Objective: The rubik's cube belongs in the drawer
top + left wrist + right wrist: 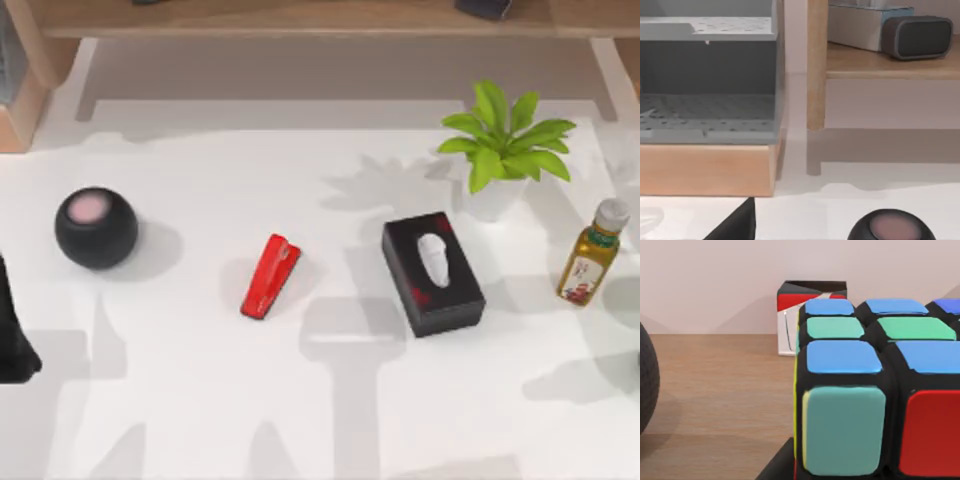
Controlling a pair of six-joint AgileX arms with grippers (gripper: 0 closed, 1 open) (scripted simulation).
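Note:
The rubik's cube (875, 390) sits on a wooden shelf board, very close in the right wrist view, with blue, green, teal and red stickers. A dark part of my right gripper (776, 466) shows at the cube's lower edge; I cannot tell whether it grips. The drawer (710, 110) is a grey unit with a perforated floor on a wooden base, seen in the left wrist view and at the top view's far left edge (8, 60). My left gripper (12, 345) is parked at the table's left edge, its dark tip (735, 226) facing the drawer.
On the white table stand a black ball (96, 228), a red stapler (271, 276), a black tissue box (432, 273), a potted plant (503, 145) and an oil bottle (593, 253). A dark speaker (917, 36) rests on the shelf. A red-and-white box (812, 315) stands behind the cube.

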